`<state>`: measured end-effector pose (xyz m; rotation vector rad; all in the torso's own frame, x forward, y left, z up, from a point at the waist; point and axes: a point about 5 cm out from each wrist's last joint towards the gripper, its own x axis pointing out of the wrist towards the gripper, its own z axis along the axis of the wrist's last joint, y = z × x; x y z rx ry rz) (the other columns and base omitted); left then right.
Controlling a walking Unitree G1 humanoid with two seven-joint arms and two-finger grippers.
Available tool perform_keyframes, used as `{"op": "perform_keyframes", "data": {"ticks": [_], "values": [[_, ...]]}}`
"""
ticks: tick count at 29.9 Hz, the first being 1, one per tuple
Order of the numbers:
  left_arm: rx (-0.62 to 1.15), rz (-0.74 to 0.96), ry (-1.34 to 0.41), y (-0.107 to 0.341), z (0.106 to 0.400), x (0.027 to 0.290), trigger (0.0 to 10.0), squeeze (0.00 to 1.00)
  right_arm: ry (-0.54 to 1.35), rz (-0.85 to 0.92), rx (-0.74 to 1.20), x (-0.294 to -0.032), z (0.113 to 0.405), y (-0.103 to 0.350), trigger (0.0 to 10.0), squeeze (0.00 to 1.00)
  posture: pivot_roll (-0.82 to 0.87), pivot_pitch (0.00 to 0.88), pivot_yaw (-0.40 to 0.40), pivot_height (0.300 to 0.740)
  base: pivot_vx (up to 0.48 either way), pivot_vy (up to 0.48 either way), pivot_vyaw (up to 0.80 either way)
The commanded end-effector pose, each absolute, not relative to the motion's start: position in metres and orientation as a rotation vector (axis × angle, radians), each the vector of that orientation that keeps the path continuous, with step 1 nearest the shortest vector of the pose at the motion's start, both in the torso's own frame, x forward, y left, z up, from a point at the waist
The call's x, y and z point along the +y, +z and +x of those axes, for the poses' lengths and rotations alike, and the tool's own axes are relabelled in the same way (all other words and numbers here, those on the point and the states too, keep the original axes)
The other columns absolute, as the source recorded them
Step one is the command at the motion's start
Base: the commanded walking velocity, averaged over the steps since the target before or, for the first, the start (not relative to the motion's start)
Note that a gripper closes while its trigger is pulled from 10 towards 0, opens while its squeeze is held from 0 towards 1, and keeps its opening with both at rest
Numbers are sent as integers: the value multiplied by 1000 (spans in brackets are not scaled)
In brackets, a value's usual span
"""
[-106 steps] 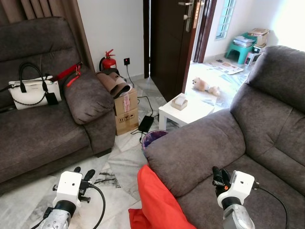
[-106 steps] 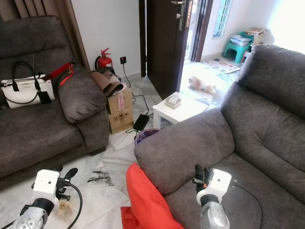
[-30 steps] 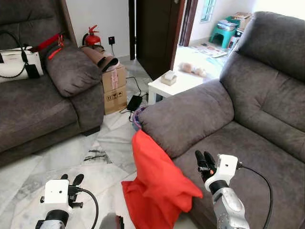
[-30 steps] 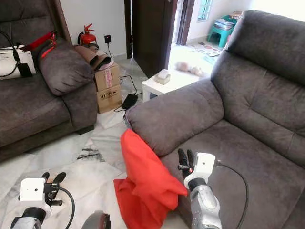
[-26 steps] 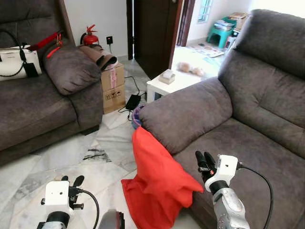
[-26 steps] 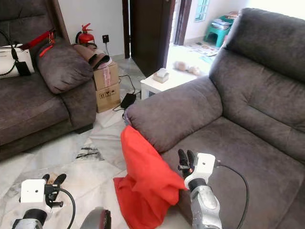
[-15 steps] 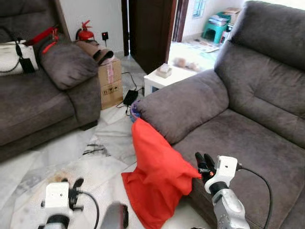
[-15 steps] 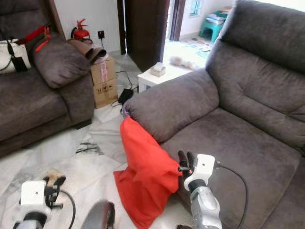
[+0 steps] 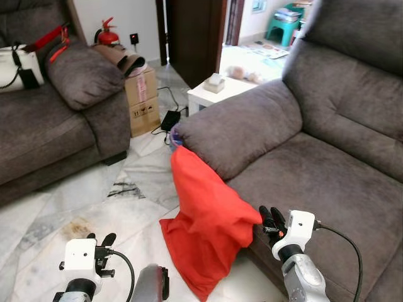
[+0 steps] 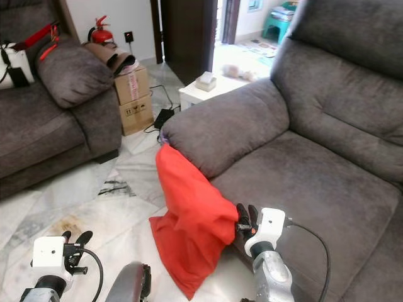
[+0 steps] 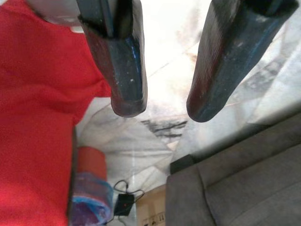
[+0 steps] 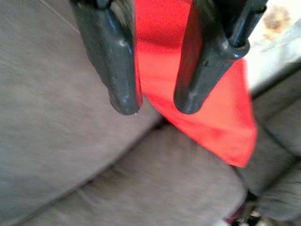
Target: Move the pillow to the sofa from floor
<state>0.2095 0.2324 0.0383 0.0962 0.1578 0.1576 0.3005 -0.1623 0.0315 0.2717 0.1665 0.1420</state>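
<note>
A red pillow (image 9: 208, 217) stands on the marble floor, leaning against the front of the grey sofa (image 9: 315, 163) on my right, just below its armrest. My right gripper (image 9: 269, 219) hovers at the front edge of the sofa seat, right beside the pillow's upper corner. In the right wrist view its fingers (image 12: 120, 61) are open, with the red pillow (image 12: 221, 117) behind the gap and nothing held. Low on my left, the left gripper (image 9: 102, 240) hangs open over the floor. Its wrist view looks past the gripper (image 11: 164, 108) at the pillow (image 11: 37, 117).
A second grey sofa (image 9: 50, 132) with a white handbag (image 9: 16, 60) sits at left. Between the sofas are a cardboard box (image 9: 141, 100), a power adapter (image 9: 169, 119), a purple bin (image 9: 175, 135) and a small white table (image 9: 217, 94). A dark doorway lies beyond.
The whole view has shifted as the camera moved and tilted down, bringing the full pillow into sight. The pillow still leans on the sofa. Both grippers stay open.
</note>
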Motion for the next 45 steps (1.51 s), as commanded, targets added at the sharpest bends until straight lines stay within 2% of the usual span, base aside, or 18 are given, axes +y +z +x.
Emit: {"op": "perform_keyframes", "data": {"ticks": [1,13,19,22,30,35,36,37,38,45], "values": [[151,98,149,40,211,232,10000,0,126,276,154,-168,303,35,10000,0,151,118,-16,610,259,0,0],[157,95,143,39,210,230,10000,0,143,248,152,-168,305,37,10000,0,149,117,-12,610,275,0,0],[152,104,144,39,211,230,10000,0,174,223,150,-168,303,36,10000,0,149,118,-15,610,87,0,800],[162,107,143,37,208,230,10000,0,153,224,177,-174,300,32,10000,0,149,120,-14,610,0,0,800],[203,154,146,29,195,237,10000,0,103,183,266,-204,287,19,10000,0,158,120,-17,610,0,0,0],[284,242,199,16,183,252,10000,0,196,148,324,-210,279,13,10000,0,145,124,-12,610,0,0,0],[301,260,233,14,181,258,10000,0,231,129,333,-207,279,13,10000,722,143,124,-13,610,0,0,0],[309,268,259,13,179,263,10000,0,251,114,336,-205,279,13,10000,898,143,124,-13,610,0,0,0],[308,266,278,12,178,266,10000,0,264,112,335,-201,281,13,10000,1000,143,124,-13,610,0,0,0],[290,254,284,14,178,265,10000,0,358,71,357,-190,284,14,10000,1000,159,126,-14,610,0,0,0]]}}
